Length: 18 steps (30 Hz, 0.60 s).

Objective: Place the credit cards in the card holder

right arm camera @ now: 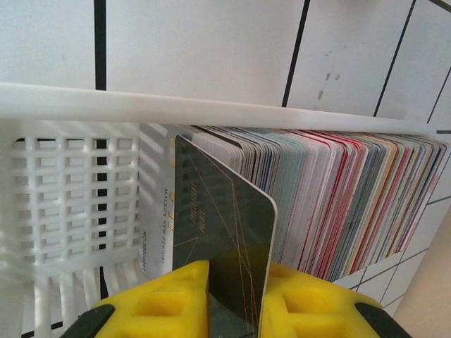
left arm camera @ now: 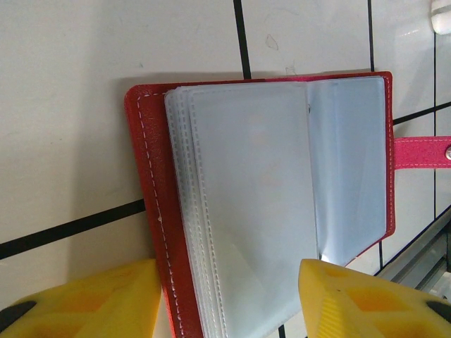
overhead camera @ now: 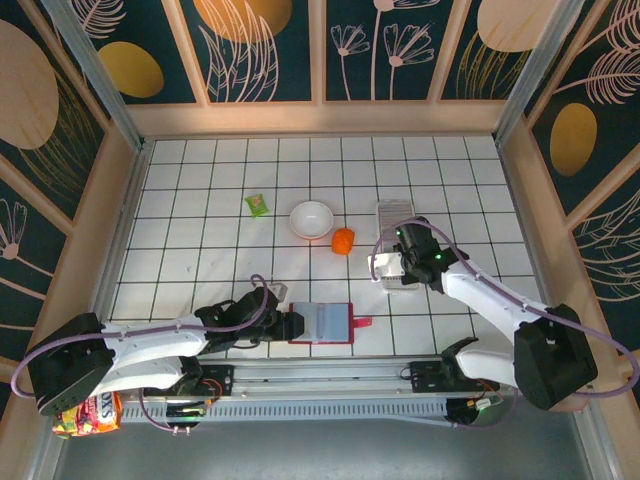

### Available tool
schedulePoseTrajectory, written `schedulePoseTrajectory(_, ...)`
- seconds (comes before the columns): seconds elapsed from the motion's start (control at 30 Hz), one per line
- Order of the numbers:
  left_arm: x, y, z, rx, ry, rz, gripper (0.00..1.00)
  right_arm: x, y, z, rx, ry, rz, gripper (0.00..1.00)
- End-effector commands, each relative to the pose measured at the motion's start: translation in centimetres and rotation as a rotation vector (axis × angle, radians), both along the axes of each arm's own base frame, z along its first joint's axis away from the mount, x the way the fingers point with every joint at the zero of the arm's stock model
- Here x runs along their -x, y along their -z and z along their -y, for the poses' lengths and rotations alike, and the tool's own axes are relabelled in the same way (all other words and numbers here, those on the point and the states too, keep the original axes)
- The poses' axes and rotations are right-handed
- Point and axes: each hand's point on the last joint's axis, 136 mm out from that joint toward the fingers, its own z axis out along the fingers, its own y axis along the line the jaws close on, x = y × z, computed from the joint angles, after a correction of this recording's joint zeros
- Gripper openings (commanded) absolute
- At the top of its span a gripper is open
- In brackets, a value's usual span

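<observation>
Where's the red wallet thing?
The open dark red card holder lies low in the top view, near the middle, just right of the left gripper.

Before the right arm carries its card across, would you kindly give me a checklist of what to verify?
1. Dark card pinched between right fingers: not yet.
2. Only one card taken: cannot tell; a pale card leans against it.
3. Card holder lying open, sleeves facing up: ok.
4. Left fingers gripping the holder: cannot tell; they straddle its edge.
</observation>
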Motion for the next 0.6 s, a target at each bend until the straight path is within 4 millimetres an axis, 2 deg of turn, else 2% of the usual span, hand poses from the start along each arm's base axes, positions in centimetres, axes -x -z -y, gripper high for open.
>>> schedulePoseTrajectory(0.0,-0.1,-0.8,1.1,0.037,0.021,0.007,0.54,-1.6,-2.6,0.4,-0.007,0.036,0.089,0.18)
schedulePoseTrajectory(0.27,-0.3,-0.9,1.1,0.036,0.016,0.018,0.54,-0.4,-2.9,0.1,-0.043,0.047,0.024,0.13)
schedulePoseTrajectory(0.43,-0.3,-0.8,1.2,0.028,0.023,0.021,0.54,0.8,-2.7,0.2,-0.049,0.048,-0.024,0.02)
schedulePoseTrajectory(0.57,-0.5,-0.9,1.3,0.022,0.029,0.029,0.54,1.9,-2.8,-0.1,-0.059,0.045,-0.061,0.0)
